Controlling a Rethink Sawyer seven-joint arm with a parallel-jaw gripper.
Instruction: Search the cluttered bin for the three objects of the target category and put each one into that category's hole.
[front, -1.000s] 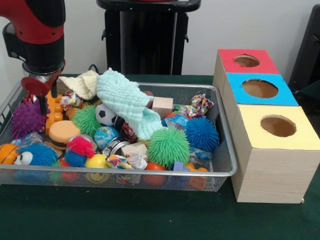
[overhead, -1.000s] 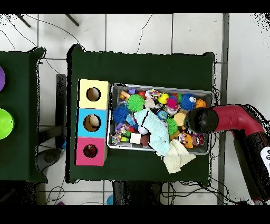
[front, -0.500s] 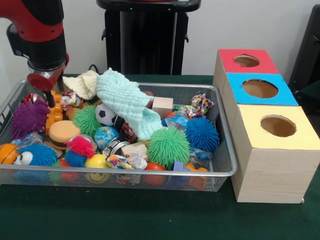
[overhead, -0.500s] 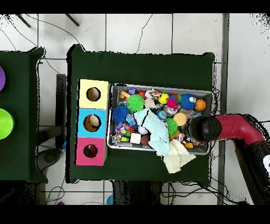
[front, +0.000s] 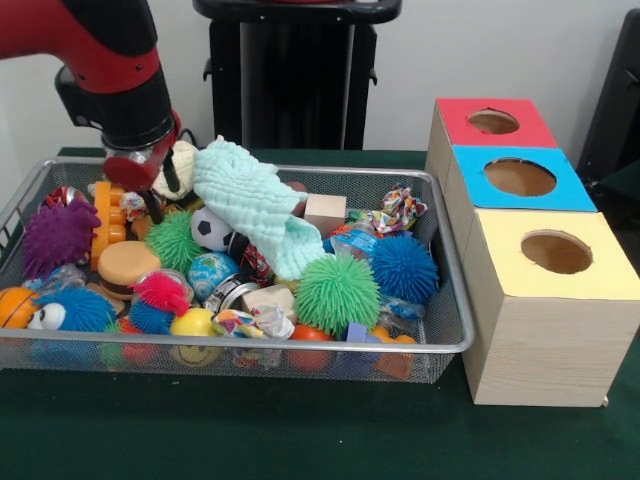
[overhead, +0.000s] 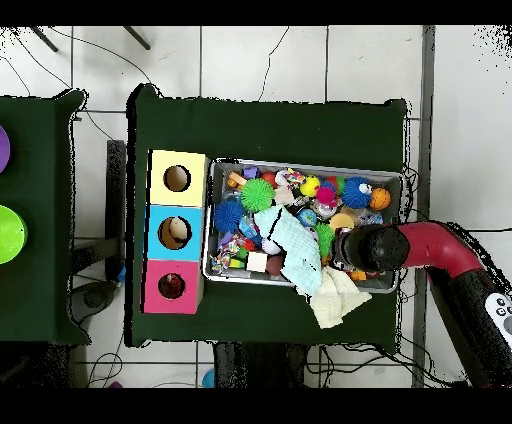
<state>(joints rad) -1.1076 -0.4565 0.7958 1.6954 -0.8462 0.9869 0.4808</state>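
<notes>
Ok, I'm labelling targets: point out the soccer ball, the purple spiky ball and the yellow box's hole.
soccer ball (front: 211, 229), front view, its white face.
purple spiky ball (front: 56, 238), front view, its middle.
yellow box's hole (front: 556, 252), front view, its dark opening.

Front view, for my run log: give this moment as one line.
gripper: over bin's back left, nothing visibly held | mint cloth: draped on toys | boxes: beside bin

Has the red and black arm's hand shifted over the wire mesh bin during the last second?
Yes. In the front view the hand has moved rightward from the bin's left end toward the pale green cloth.
</notes>
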